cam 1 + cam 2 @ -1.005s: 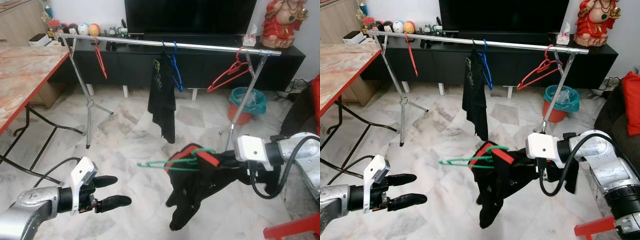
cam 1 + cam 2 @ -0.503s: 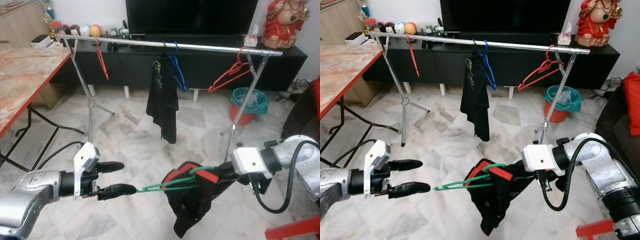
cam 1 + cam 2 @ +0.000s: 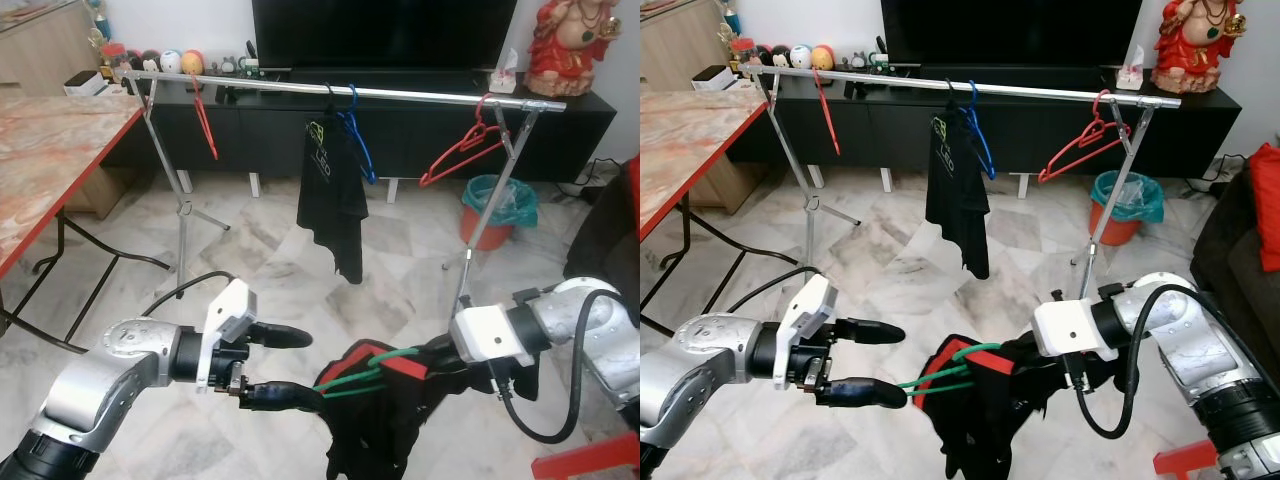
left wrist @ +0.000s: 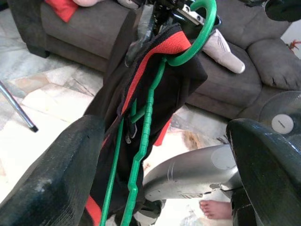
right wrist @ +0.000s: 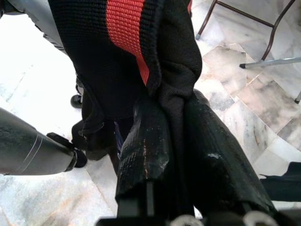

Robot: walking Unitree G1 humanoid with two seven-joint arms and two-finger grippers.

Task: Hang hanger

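A long silver clothes rail (image 3: pixel 400 92) spans the room in front of a black TV cabinet (image 3: pixel 260 125), standing on a marble tile floor (image 3: pixel 250 270). At the robot's left sits a table (image 3: pixel 50 150) with a red edge and marbled top. On the rail hang a red hanger (image 3: pixel 203 125) near the left end, a black shirt (image 3: pixel 333 195) on a dark hanger beside an empty blue one (image 3: pixel 358 140) at the middle, and a second red hanger (image 3: pixel 462 150) near the right end. A teal-lined orange bin (image 3: pixel 497 208) stands on the floor beyond the rail's right leg.

Low in front of the robot, well short of the rail, hangs a black garment with a red stripe (image 3: pixel 975 420), draped on a green hanger (image 3: pixel 950 372). The right end effector (image 5: pixel 174 155) is clenched on the garment's fabric, holding it up; the hanger lies roughly level, its long bar pointing toward the left arm. The left end effector (image 3: pixel 865 362) is released, its two black fingers (image 3: pixel 862 392) spread apart, with the lower finger at the tip of the green hanger; whether it touches cannot be told. In the left wrist view the green hanger and garment lie between the parted fingers.
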